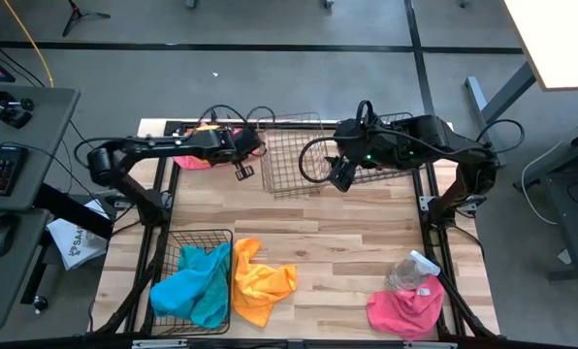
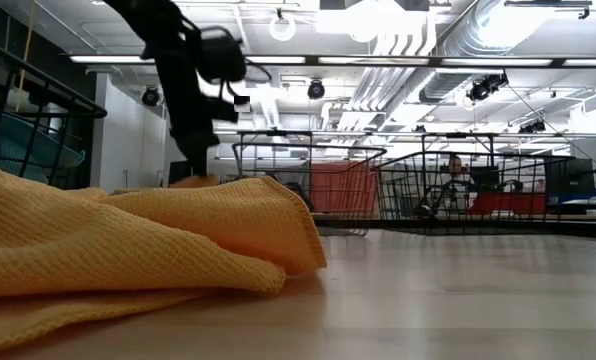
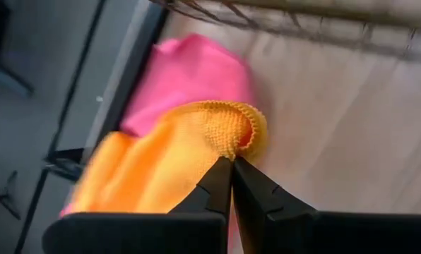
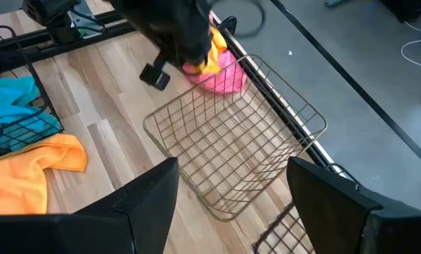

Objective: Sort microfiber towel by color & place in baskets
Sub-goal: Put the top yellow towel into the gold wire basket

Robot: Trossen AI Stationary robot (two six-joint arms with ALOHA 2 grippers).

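Observation:
My left gripper [image 3: 231, 161] is at the table's far left edge [image 1: 221, 136], shut on an orange-yellow towel [image 3: 161, 162] that sits over a pink towel [image 3: 189, 70]. My right gripper [image 4: 232, 169] hangs open over the far middle [image 1: 342, 179], above an empty wire basket [image 4: 232, 148], touching nothing. A second basket [image 1: 396, 145] lies under the right arm. The near-left basket [image 1: 192, 281] holds a turquoise towel [image 1: 197, 286]. Another orange towel [image 1: 262, 286] lies crumpled beside it, and a pink towel [image 1: 405, 308] lies at the near right. My left gripper pinches a bunched fold [image 3: 232, 137] of the orange-yellow towel between its two fingertips. The rest of the cloth trails slack from the fingers across the pink towel. Whether it is lifted clear, I cannot tell.
A clear spray bottle [image 1: 410, 271] lies against the near-right pink towel. Bare wood [image 1: 337, 242] spans the table's middle. The black table frame [image 1: 433, 213] runs along both sides. In the low view the near orange towel [image 2: 128, 240] fills the foreground.

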